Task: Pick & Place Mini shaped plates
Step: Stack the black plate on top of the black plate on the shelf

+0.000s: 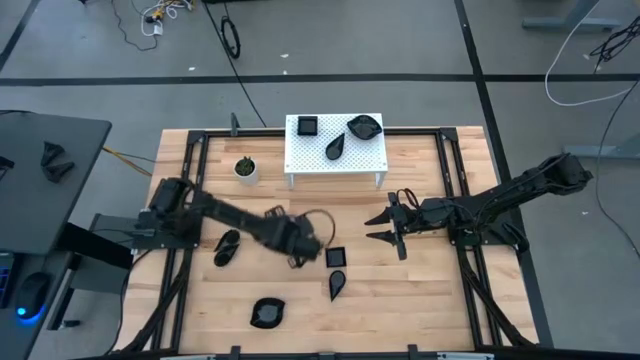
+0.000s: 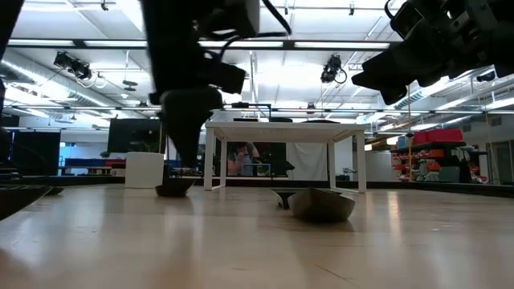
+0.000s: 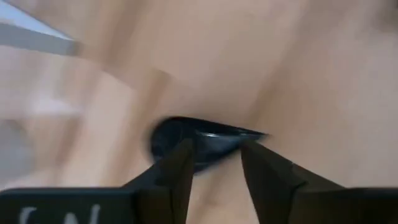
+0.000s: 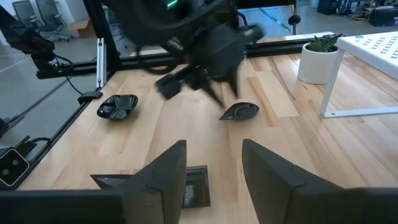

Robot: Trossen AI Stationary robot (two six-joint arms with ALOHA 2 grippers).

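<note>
My left gripper [image 4: 225, 96] hangs open over the middle of the table, fingers pointing steeply down. Just below its tips a black leaf-shaped mini plate [image 4: 239, 112] lies on the wood, also seen in the low view as the plate [image 2: 175, 189]; from above the gripper [image 1: 300, 245] hides it. The blurred left wrist view shows this plate [image 3: 199, 140] right past the spread fingers. My right gripper [image 1: 383, 226] waits open at the table's right, above the surface. A square plate [image 1: 336, 257] and a teardrop plate [image 1: 337, 285] lie between the two arms.
A white perforated stand [image 1: 335, 165] at the far middle carries three black plates. A white pot with a plant [image 1: 245, 168] stands left of it. More plates lie at the left [image 1: 227, 247] and near the front edge [image 1: 267, 313]. Black rails run along the table's sides.
</note>
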